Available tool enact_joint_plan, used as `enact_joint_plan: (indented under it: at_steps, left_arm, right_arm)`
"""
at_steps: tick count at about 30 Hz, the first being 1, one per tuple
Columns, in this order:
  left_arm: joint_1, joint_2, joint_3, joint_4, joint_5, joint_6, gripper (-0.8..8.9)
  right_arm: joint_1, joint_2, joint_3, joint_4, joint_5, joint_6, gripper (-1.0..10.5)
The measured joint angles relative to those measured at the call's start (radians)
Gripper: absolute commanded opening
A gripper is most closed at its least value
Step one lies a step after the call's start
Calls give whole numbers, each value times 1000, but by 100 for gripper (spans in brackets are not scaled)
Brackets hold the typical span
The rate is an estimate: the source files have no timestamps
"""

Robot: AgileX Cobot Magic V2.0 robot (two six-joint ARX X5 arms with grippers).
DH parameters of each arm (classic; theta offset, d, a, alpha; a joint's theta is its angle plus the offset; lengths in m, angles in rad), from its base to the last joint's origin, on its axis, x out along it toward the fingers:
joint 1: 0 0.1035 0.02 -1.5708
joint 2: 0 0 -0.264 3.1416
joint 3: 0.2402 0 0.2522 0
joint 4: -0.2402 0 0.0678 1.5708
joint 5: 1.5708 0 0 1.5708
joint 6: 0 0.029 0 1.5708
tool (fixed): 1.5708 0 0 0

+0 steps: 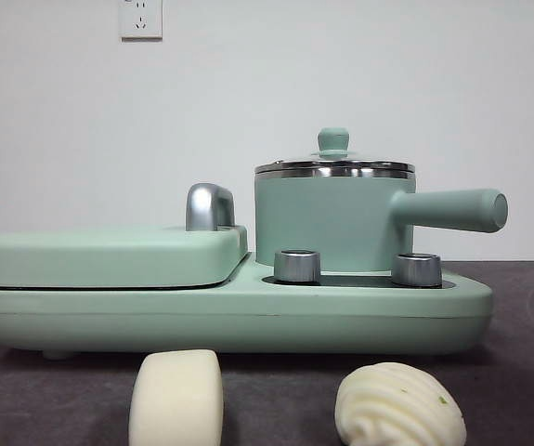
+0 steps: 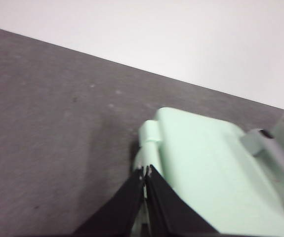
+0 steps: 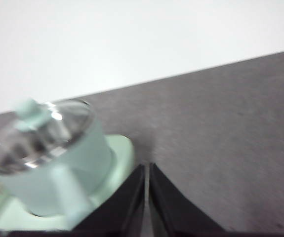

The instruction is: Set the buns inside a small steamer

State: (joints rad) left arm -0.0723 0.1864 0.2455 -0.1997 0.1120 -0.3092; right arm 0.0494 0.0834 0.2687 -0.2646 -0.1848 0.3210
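Observation:
The small mint-green steamer (image 1: 332, 218) stands on the right of a mint-green cooker base, its glass lid (image 1: 334, 167) on and its long handle (image 1: 452, 210) pointing right. It also shows in the right wrist view (image 3: 58, 158). Two creamy-white buns lie on the dark table in front: a smooth oblong bun (image 1: 176, 400) at left and a ridged dome bun (image 1: 398, 406) with a green speck at right. My left gripper (image 2: 145, 171) is shut and empty above the griddle's corner. My right gripper (image 3: 146, 167) is shut and empty beside the steamer. Neither gripper shows in the front view.
A flat mint-green hinged griddle plate (image 1: 109, 255) with a chrome handle (image 1: 209, 206) takes the left of the base (image 1: 248, 321); it shows in the left wrist view (image 2: 211, 168). Two steel knobs (image 1: 296, 266) sit before the steamer. A white wall stands behind.

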Motion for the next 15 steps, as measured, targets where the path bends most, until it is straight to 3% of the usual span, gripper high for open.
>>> enact_joint_plan:
  at_steps: [8, 15]
  left_arm:
    - [-75, 271, 254, -52, 82, 2, 9]
    - [-138, 496, 487, -136, 167, 39, 9]
  right_arm:
    - [11, 190, 288, -150, -103, 12, 13]
    - [11, 389, 523, -353, -291, -97, 14]
